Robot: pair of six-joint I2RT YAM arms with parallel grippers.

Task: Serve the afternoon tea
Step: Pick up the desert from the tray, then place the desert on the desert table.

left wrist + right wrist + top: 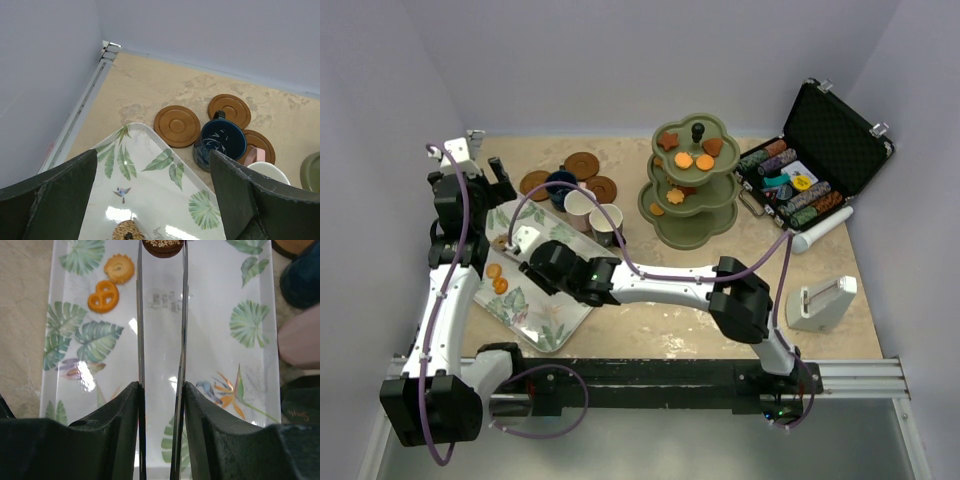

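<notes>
My right gripper (161, 387) is shut on a pair of thin metal tongs (139, 315), whose tips hold a round brown biscuit (161, 246) over the leaf-patterned tray (545, 312). Two orange biscuits (119, 268) (103, 296) lie on the tray to their left. My left gripper (155, 200) hangs open over the tray's far end, empty. Beyond it stand the navy cup (220, 142) and three brown saucers (177, 126). The pinkish cup (579, 210) and cream cup (604, 226) stand by the tray. The olive-green stand (692, 190) carries several biscuits.
An open black case of poker chips (810, 170) sits at the back right with a white roll (820, 232) in front of it. A white holder (820, 305) stands near the right edge. Walls close in on the left and back.
</notes>
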